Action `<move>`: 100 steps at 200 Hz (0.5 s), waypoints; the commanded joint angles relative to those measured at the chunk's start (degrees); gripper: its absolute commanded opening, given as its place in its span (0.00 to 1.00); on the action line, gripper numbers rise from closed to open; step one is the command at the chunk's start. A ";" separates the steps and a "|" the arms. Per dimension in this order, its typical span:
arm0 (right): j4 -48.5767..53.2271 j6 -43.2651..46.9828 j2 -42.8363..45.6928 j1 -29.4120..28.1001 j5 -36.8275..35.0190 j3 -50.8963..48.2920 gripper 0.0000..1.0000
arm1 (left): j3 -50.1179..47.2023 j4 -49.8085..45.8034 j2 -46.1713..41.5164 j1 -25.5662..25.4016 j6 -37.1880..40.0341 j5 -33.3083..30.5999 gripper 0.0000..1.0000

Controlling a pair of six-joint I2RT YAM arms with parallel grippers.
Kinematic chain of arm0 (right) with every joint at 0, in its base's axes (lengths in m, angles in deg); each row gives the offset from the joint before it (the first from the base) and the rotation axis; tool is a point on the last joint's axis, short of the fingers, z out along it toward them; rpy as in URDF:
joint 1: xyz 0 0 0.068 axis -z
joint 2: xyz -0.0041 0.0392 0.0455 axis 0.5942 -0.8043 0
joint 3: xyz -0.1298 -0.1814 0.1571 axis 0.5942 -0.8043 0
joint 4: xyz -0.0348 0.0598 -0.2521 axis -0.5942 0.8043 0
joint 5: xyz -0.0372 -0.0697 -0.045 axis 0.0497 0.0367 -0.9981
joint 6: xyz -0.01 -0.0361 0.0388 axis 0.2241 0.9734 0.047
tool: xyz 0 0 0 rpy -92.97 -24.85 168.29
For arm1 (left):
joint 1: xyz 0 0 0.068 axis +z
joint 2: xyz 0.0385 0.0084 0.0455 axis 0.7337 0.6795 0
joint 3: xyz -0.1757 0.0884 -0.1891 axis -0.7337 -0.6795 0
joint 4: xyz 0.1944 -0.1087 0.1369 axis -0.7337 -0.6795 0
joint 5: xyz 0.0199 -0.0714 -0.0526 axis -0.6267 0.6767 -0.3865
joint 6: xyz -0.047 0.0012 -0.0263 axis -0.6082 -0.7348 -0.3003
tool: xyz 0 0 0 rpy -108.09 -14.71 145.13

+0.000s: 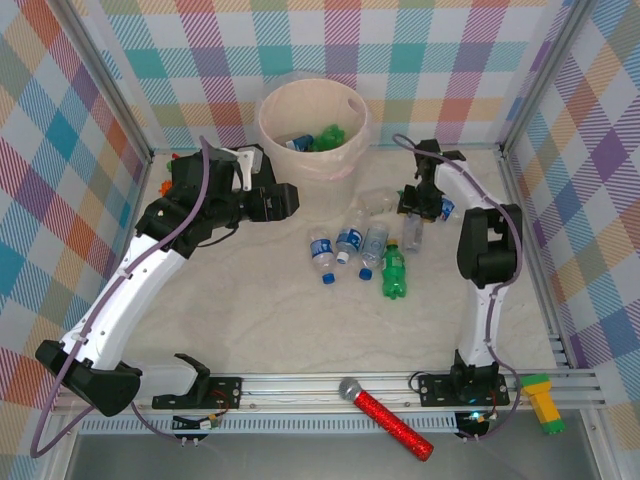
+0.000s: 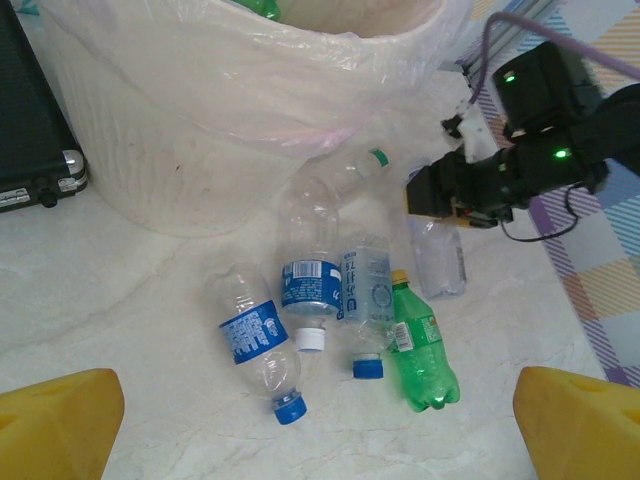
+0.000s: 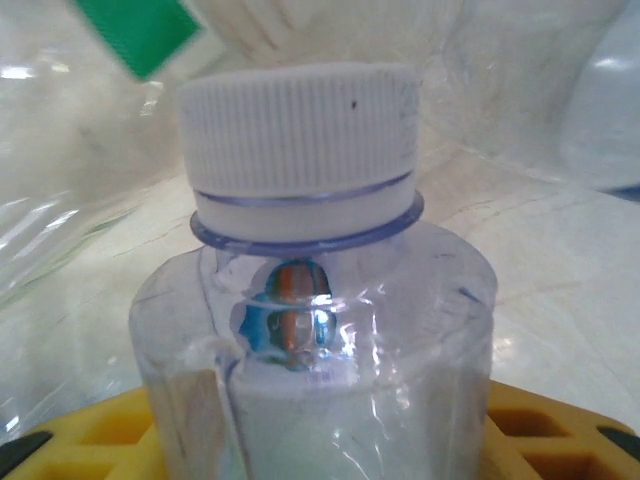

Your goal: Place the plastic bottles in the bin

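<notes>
Nearest me on the table (image 1: 250, 320) lie two clear blue-capped bottles (image 1: 349, 243), a clear white-capped one and a green bottle (image 1: 394, 272), side by side. Just beyond them, my right gripper (image 1: 414, 207) straddles another clear white-capped bottle (image 3: 300, 350); I cannot tell whether its jaws press it. Empty and thin-walled, it looks light, slippery and easily crushed, so I judge the stiffer shoulder below the cap the best hold. My left gripper (image 1: 283, 200) hangs with jaws wide, holding nothing. Farthest away, the lined bin (image 1: 310, 168) holds two binned bottles (image 1: 322, 138), one green and one blue-labelled.
</notes>
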 commanded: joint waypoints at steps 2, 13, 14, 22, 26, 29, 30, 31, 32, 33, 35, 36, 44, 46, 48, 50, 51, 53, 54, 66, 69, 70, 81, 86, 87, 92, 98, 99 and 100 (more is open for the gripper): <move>-0.26 1.61 7.79 -1.81 -2.95 -1.12 0.52 | 0.73 -0.20 -0.87 -0.43 -0.59 0.03 1.00; -0.54 1.46 10.45 -2.41 -3.98 -1.48 0.52 | 0.64 0.13 -1.32 -0.45 -0.84 -0.13 1.00; -0.59 1.43 10.67 -2.50 -4.08 -1.49 0.52 | 0.64 0.19 -1.34 -0.48 -0.83 -0.14 1.00; -0.80 1.55 12.55 -3.16 -4.88 -1.45 0.52 | 0.48 0.47 -1.73 -0.47 -0.97 -0.46 1.00; -1.02 1.62 13.60 -3.43 -5.22 -1.34 0.52 | 0.51 0.57 -1.91 -0.44 -1.05 -0.73 0.99; -1.23 1.74 14.33 -3.82 -5.62 -1.20 0.52 | 0.48 0.59 -2.01 -0.43 -1.07 -0.84 0.99; -1.33 1.83 14.54 -3.95 -5.78 -1.17 0.52 | 0.43 0.59 -2.08 -0.47 -1.12 -0.89 0.99; -1.43 1.88 14.74 -4.10 -5.90 -1.11 0.52 | 0.41 0.64 -2.08 -0.49 -1.14 -1.05 1.00; -1.52 1.95 14.97 -4.18 -6.01 -1.04 0.52 | 0.39 0.66 -2.11 -0.46 -1.11 -1.13 1.00; -1.56 1.98 15.17 -4.31 -6.10 -0.96 0.52 | 0.39 0.63 -2.09 -0.44 -1.09 -1.21 1.00; -1.71 2.14 15.63 -4.53 -6.31 -0.79 0.52 | 0.38 0.67 -2.18 -0.45 -1.10 -1.32 1.00; -1.79 2.21 15.85 -4.66 -6.47 -0.70 0.52 | 0.38 0.63 -2.17 -0.44 -1.09 -1.35 1.00; -2.16 2.83 17.45 -5.77 -7.61 0.36 0.52 | 0.58 0.60 -2.44 -0.47 -1.08 -2.11 1.00; -2.27 2.92 17.80 -6.02 -7.89 0.71 0.52 | 0.60 0.57 -2.47 -0.44 -1.14 -2.38 1.00; -2.30 3.08 18.02 -6.37 -8.40 1.10 0.52 | 0.59 0.52 -2.43 -0.43 -1.14 -2.60 0.99; -2.31 3.18 18.32 -6.67 -8.79 1.49 0.52 | 0.63 0.44 -2.53 -0.43 -1.18 -2.94 0.99; -2.31 3.26 18.52 -6.83 -9.03 1.71 0.52 | 0.64 0.43 -2.52 -0.43 -1.22 -3.08 1.00; -2.36 3.38 18.77 -7.05 -9.43 2.17 0.52 | 0.64 0.38 -2.57 -0.47 -1.31 -3.32 0.99; -2.38 3.49 18.87 -7.24 -9.66 2.40 0.52 | 0.64 0.35 -2.58 -0.49 -1.32 -3.41 1.00; -2.69 4.39 20.10 -9.20 -11.92 5.53 0.53 | 0.92 -0.01 -2.72 -0.43 -1.48 -4.49 0.99; -2.85 4.72 20.42 -9.71 -12.36 6.32 0.53 | 0.94 -0.07 -2.74 -0.45 -1.48 -4.61 0.99; -2.93 4.77 20.53 -9.84 -12.44 6.59 0.53 | 0.97 -0.05 -2.76 -0.44 -1.45 -4.62 0.99; -4.12 6.02 21.34 -11.65 -14.07 9.41 0.53 | 1.00 -0.13 -3.01 -0.42 -1.76 -5.13 0.99; -5.16 6.91 21.77 -12.69 -14.90 10.76 0.54 | 1.04 -0.18 -3.23 -0.43 -1.86 -5.14 0.99; -5.41 7.01 21.82 -12.87 -15.03 11.01 0.54 | 1.02 -0.19 -3.26 -0.38 -1.91 -5.19 1.00; -6.54 7.82 22.04 -13.75 -15.84 11.97 0.54 | 1.00 -0.22 -3.38 -0.38 -2.02 -5.17 0.99; -8.06 9.02 22.37 -14.72 -16.41 13.03 0.54 | 1.00 -0.20 -3.56 -0.42 -1.96 -5.20 1.00; -8.40 9.25 22.43 -14.89 -16.44 13.24 0.54 | 1.00 -0.20 -3.56 -0.43 -2.00 -5.27 1.00; -8.69 9.37 22.46 -15.07 -16.55 13.43 0.54 | 1.00 -0.20 -3.60 -0.43 -2.02 -5.30 1.00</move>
